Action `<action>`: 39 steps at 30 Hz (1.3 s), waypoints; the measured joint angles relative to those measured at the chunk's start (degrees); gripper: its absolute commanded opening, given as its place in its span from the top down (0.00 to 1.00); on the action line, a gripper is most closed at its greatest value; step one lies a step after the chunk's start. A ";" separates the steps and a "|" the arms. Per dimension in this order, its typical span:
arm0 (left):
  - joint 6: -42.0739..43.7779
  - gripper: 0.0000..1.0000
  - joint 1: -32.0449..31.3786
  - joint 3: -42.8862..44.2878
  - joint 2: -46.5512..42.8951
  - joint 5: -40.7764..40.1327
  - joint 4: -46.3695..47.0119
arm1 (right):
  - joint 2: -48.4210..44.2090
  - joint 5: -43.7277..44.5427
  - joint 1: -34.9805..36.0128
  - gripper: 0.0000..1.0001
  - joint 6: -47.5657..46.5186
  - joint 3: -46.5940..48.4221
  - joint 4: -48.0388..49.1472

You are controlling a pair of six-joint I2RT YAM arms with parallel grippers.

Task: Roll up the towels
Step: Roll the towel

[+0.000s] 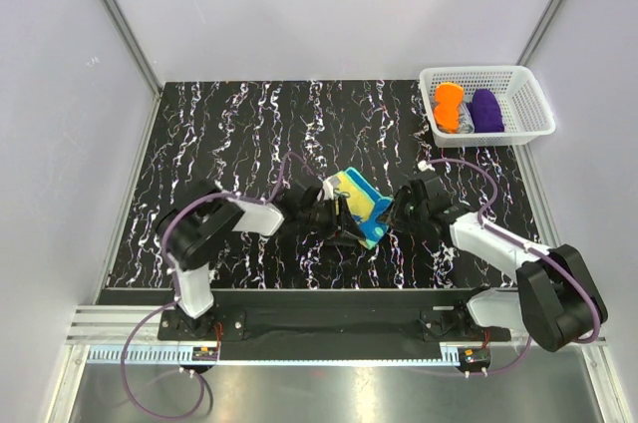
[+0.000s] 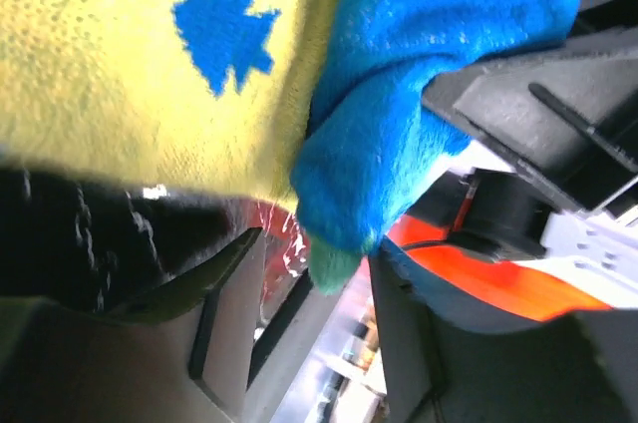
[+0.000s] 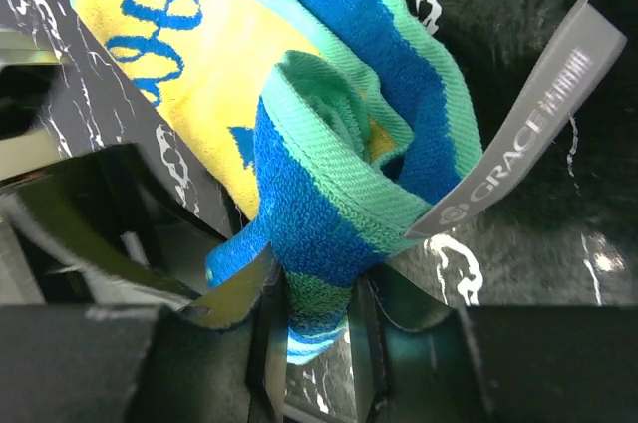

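Note:
The teal-green, blue and yellow towel (image 1: 357,201) lies partly rolled at the middle of the table, between my two grippers. My right gripper (image 1: 396,213) is shut on a folded blue-green edge of it (image 3: 317,308), and the grey label (image 3: 528,119) sticks out to the right. My left gripper (image 1: 334,218) is at the towel's left side. In the left wrist view its jaws (image 2: 314,283) stand apart, and a blue-green corner of the towel (image 2: 344,213) hangs between them without being clamped. The orange towel (image 1: 448,106) lies rolled in the white basket.
The white lattice basket (image 1: 528,129) stands at the back right, on the corner of the black marbled mat (image 1: 229,144). It also holds a purple cloth (image 1: 486,110). White walls and metal rails enclose the table.

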 measured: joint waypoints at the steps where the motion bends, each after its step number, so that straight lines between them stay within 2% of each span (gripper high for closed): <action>1: 3.02 0.45 -0.28 0.92 -2.05 -2.71 -4.76 | -0.04 0.20 0.00 0.78 -0.28 1.09 -1.84; 4: 11.17 0.43 -1.51 2.95 -8.85 -10.60 -14.58 | -0.02 0.94 0.09 0.78 -0.96 3.82 -6.23; 7: 18.51 0.40 -4.94 3.54 -16.92 -19.93 -20.33 | 0.52 1.01 0.09 0.78 -1.51 6.27 -10.01; 10: 24.92 0.38 -11.34 4.07 -22.86 -30.01 -23.17 | 2.99 1.03 0.15 0.78 -1.92 8.39 -13.09; 13: 31.12 0.38 -18.73 5.11 -24.83 -40.09 -23.91 | 5.05 1.01 0.20 0.78 -2.14 9.20 -14.71; 17: 38.01 0.35 -26.36 5.51 -22.86 -50.47 -23.85 | 7.02 0.98 0.24 0.78 -2.36 9.81 -16.09; 21: 42.49 0.30 -30.18 7.69 -16.76 -58.01 -24.30 | 7.37 0.92 0.26 0.78 -2.47 10.27 -16.65; 24: 45.05 0.22 -32.20 9.97 -12.15 -62.58 -24.33 | 7.37 0.90 0.26 0.79 -2.58 10.38 -16.87; 27: 46.93 0.20 -33.46 12.11 -9.07 -65.75 -24.37 | 7.37 0.85 0.26 0.79 -2.60 10.38 -17.11; 32: 48.57 0.20 -33.86 15.56 -4.96 -68.98 -24.30 | 7.37 0.81 0.26 0.80 -2.64 10.38 -17.31; 39: 50.38 0.32 -33.86 17.33 -0.44 -71.52 -24.39 | 7.34 0.11 0.26 0.80 -2.89 10.38 -17.38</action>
